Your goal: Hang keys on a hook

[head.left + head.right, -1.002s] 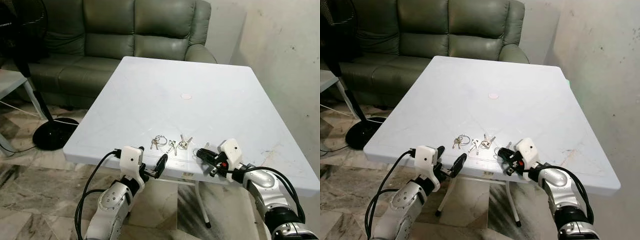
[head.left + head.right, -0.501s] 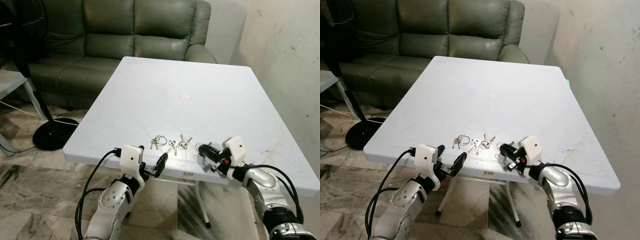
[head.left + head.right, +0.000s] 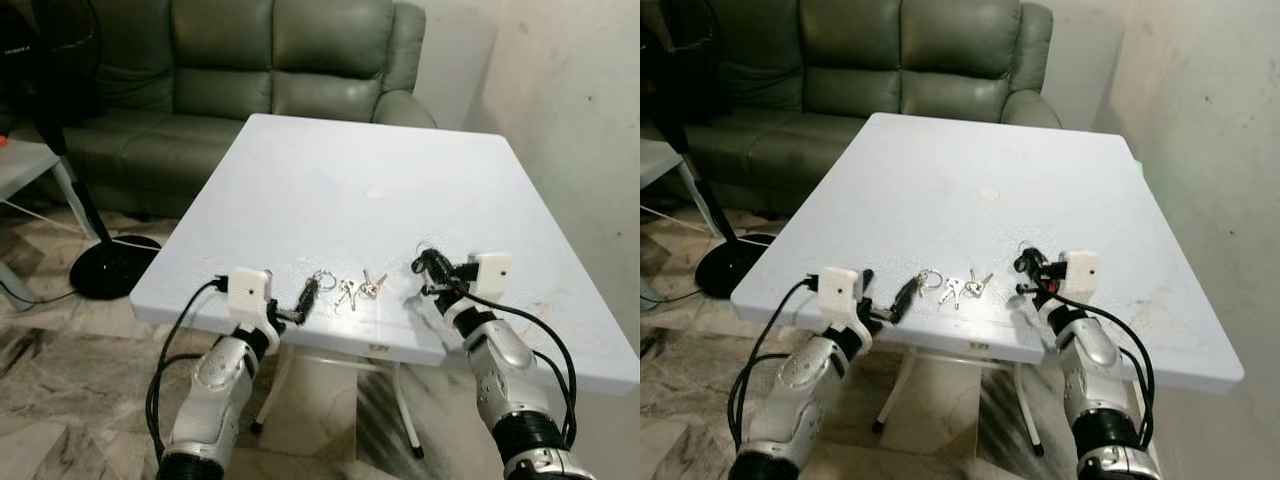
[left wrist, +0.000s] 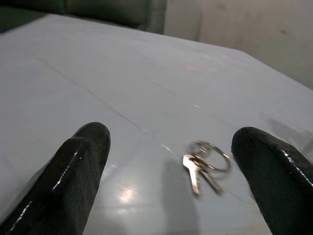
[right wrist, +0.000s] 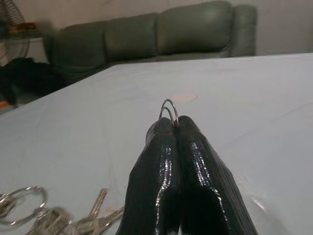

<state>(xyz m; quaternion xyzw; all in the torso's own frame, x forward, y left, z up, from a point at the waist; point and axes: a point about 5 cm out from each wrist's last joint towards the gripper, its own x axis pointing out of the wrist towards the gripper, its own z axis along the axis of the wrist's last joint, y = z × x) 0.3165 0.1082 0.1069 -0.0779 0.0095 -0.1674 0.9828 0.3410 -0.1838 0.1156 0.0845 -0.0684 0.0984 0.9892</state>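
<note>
The right gripper [image 5: 172, 128] is clamped on a wire hook [image 5: 168, 108], the left gripper [image 4: 171, 161] spread just short of the keys [image 4: 203, 164] on the bench [image 3: 330, 190], but the ring lies off-centre, close by its right finger.

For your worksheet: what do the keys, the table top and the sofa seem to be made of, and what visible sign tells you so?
Keys: most likely metal, silvery and shiny, on thin wire rings.
Table top: probably moulded plastic, plain white with a soft sheen and rounded edges.
Sofa: looks like leather or imitation leather, grey-green, smooth, with glossy creases; which of the two cannot be told.
</note>
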